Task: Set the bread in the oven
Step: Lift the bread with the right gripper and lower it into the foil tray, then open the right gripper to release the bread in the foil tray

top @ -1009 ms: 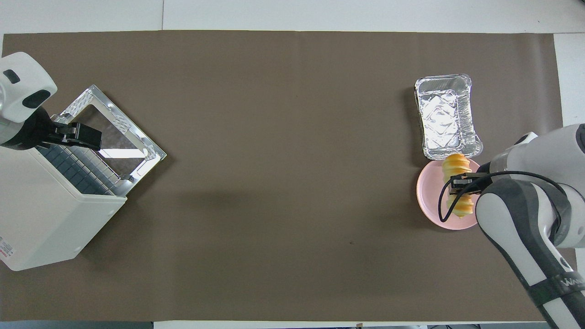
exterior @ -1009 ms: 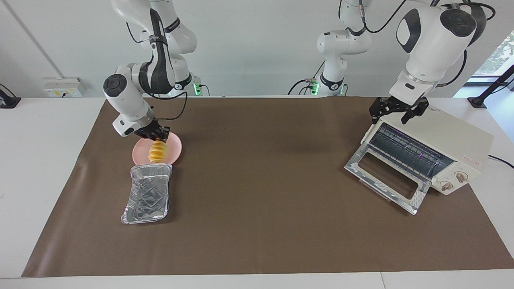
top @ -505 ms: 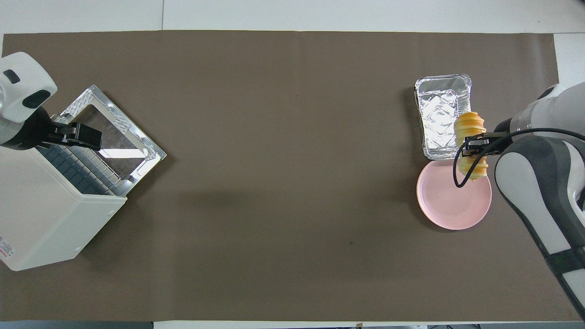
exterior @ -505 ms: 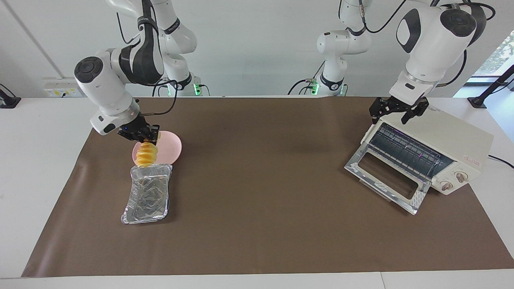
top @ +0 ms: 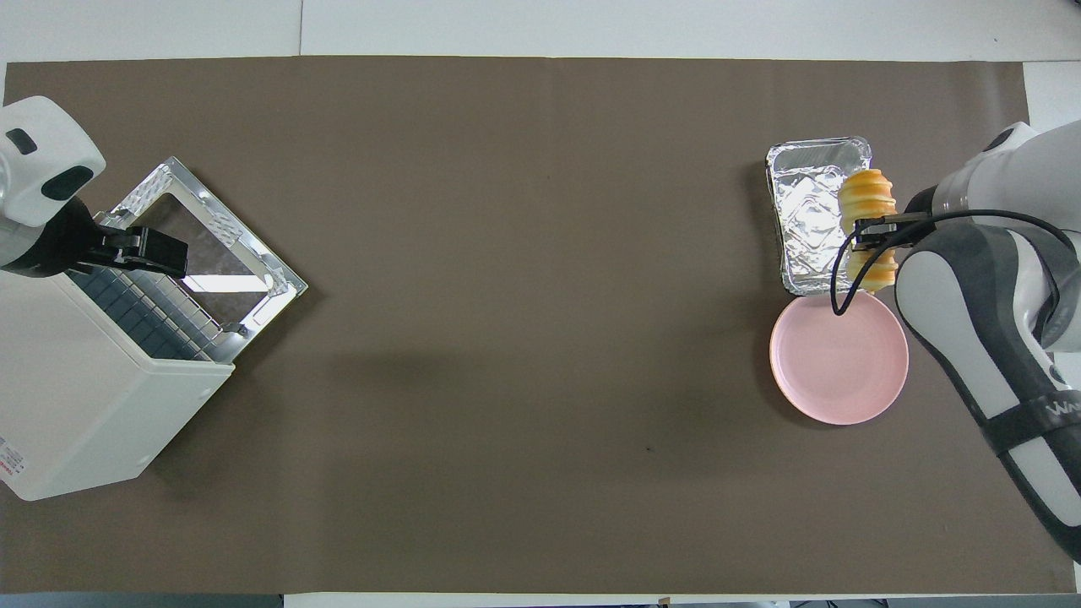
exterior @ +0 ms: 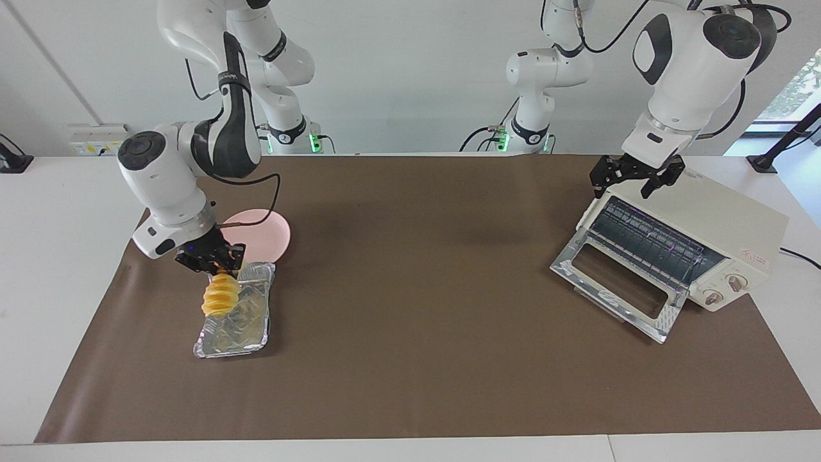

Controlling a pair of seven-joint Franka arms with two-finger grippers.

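The bread [exterior: 220, 300] [top: 866, 196], a ridged yellow-orange loaf, hangs level with my right gripper [exterior: 217, 269] [top: 874, 236] shut across its middle. It hangs low over the silver foil tray [exterior: 228, 350] [top: 811, 219], at the tray's edge toward the right arm's end of the table. The cream-white oven [exterior: 718, 218] [top: 76, 397] stands at the left arm's end. Its glass door [exterior: 616, 292] [top: 211, 245] lies folded down and the wire rack shows. My left gripper [exterior: 632, 179] [top: 160, 251] waits open over the oven's top front edge, holding nothing.
A bare pink plate [exterior: 269, 231] [top: 836, 363] sits beside the foil tray, nearer to the robots. A brown mat [exterior: 410, 359] covers the table between the tray and the oven.
My right gripper has lifted the bread off the pink plate and carried it away from the robots and down over the foil tray. The left arm has not moved.
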